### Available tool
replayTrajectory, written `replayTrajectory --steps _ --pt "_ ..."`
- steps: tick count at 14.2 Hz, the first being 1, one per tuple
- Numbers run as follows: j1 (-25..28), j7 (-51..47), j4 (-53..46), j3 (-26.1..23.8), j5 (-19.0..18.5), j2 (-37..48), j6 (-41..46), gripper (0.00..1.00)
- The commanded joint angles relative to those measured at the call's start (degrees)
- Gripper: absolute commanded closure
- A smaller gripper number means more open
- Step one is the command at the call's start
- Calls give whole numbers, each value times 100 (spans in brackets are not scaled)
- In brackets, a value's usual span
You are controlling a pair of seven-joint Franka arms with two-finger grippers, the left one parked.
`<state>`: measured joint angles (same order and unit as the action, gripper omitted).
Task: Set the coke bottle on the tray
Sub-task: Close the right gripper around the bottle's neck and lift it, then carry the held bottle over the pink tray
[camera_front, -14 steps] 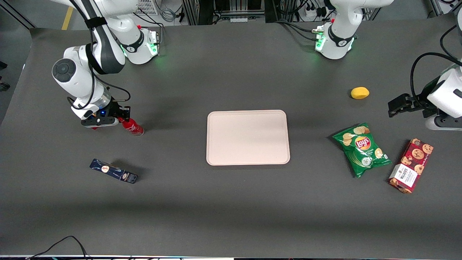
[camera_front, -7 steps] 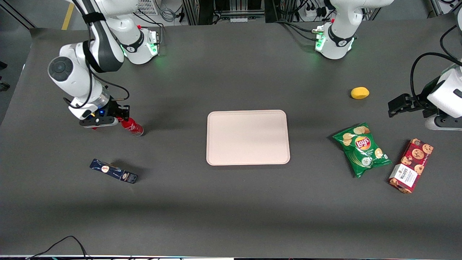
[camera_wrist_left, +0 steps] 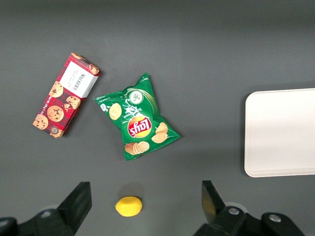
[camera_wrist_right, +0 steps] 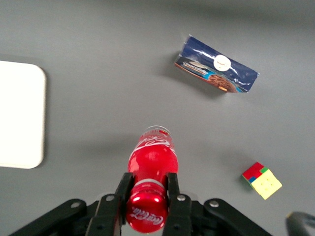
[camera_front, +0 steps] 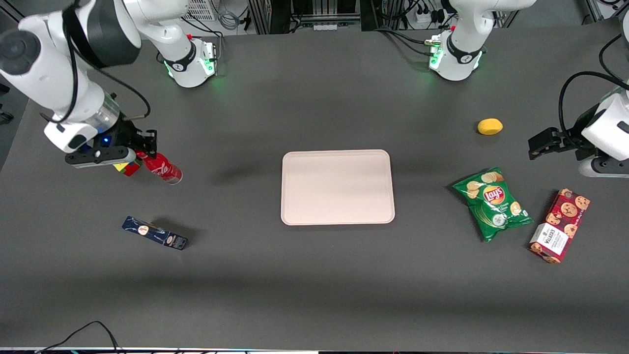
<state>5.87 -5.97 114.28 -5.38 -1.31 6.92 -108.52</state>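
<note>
My right gripper (camera_front: 145, 153) is shut on the neck of the red coke bottle (camera_front: 163, 169) and holds it lifted above the table, tilted, its silvery base pointing down toward the tray. In the right wrist view both fingers (camera_wrist_right: 172, 189) clamp the bottle (camera_wrist_right: 151, 160) just below its red cap. The pale pink tray (camera_front: 337, 187) lies flat at the table's middle, well away from the bottle toward the parked arm's end; two rounded corners of the tray (camera_wrist_right: 19, 118) show in the right wrist view.
A dark blue oblong box (camera_front: 155, 233) lies nearer the front camera than the bottle. A coloured cube (camera_front: 127, 168) sits below the gripper. A chips bag (camera_front: 493, 202), cookie box (camera_front: 559, 225) and lemon (camera_front: 490, 126) lie toward the parked arm's end.
My gripper has risen with the coke bottle in it, lifting it off the table. The coloured cube under the gripper has come into view.
</note>
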Motion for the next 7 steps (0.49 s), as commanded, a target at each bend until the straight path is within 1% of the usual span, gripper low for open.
replayTrajectory --steps 1,3,5,6,7 --pt "64 -711 -1852 -515 25 -839 1173 100" --pt "72 -1176 -2530 -858 25 -1244 1377 100" --pt "72 -1781 -2988 -1209 25 -1657 1377 100" --pt "133 -2150 -3216 -1394 16 -1920 1369 100" --pt "290 -2493 -3480 -1474 -1 -2192 1369 100"
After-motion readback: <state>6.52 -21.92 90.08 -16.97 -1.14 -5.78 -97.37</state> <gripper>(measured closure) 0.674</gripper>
